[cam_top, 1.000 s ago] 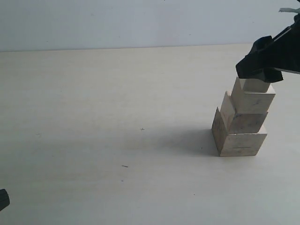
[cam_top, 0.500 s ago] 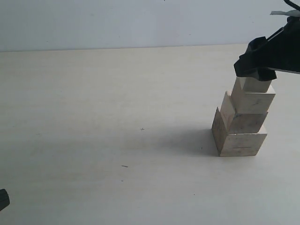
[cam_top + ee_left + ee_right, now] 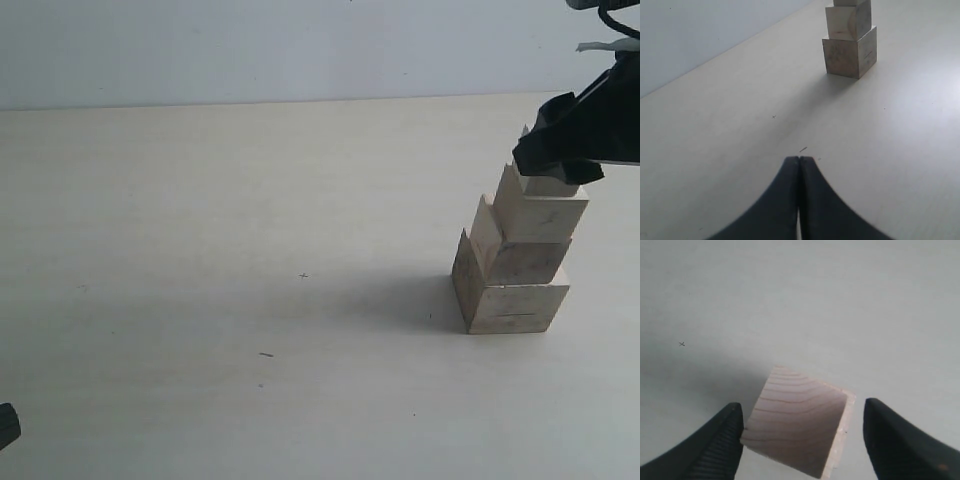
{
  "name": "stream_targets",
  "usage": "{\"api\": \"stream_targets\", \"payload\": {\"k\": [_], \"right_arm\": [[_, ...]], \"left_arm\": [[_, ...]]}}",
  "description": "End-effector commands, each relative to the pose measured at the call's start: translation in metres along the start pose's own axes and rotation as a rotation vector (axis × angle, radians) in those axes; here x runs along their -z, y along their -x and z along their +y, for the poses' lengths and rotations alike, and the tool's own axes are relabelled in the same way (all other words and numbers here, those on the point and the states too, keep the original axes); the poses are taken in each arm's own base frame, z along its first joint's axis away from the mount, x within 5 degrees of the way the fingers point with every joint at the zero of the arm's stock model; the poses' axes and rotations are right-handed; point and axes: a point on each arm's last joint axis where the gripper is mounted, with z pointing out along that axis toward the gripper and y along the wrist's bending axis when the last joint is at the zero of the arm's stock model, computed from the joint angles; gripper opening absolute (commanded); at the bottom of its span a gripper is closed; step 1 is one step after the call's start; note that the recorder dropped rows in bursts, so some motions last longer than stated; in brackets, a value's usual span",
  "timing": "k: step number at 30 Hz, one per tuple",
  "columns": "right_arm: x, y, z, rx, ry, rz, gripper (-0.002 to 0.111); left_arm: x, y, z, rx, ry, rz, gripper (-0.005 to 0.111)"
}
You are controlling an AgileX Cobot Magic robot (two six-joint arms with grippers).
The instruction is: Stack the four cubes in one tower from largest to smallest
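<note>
Right gripper (image 3: 802, 410) stands wide astride the smallest cube (image 3: 797, 435), which seems to rest atop the tower (image 3: 520, 260) at the right edge of the exterior view. We have come down, jaws closing; next we must close on that cube, gripping both sides.

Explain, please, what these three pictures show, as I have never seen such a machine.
This is a robot with two arms, each ending in a black two-fingered gripper. The exterior view looks across a pale table; the other two pictures come from cameras on the wrists. On the table stands a tower of four wooden cubes, largest at the base. The right gripper hangs over the smallest cube on top, jaws open either side, holding nothing. The left gripper is shut and empty, far from the tower.
</note>
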Motion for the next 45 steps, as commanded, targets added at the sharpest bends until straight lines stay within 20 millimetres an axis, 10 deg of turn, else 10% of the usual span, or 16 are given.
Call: {"api": "stream_targets", "payload": {"k": [1, 8, 23, 28, 32, 45], "right_arm": [[0.002, 0.002, -0.001, 0.002, -0.007, -0.005, 0.064], [0.005, 0.006, 0.0, -0.006, 0.014, -0.023, 0.064], [0.083, -0.008, 0.001, -0.032, 0.011, -0.235, 0.062], [0.132, -0.058, 0.007, -0.088, 0.053, -0.408, 0.005], [0.161, -0.095, 0.022, 0.022, 0.179, -0.578, 0.0], [0.103, -0.133, 0.021, -0.011, 0.156, -0.649, 0.0]], "left_arm": [[0.001, 0.001, 0.0, 0.006, 0.004, -0.013, 0.0], [0.001, 0.001, 0.0, 0.006, 0.004, -0.013, 0.0], [0.001, 0.001, 0.0, 0.006, 0.004, -0.013, 0.0], [0.001, 0.001, 0.0, 0.006, 0.004, -0.013, 0.0], [0.001, 0.001, 0.0, 0.006, 0.004, -0.013, 0.0], [0.001, 0.001, 0.0, 0.006, 0.004, -0.013, 0.0]]}}
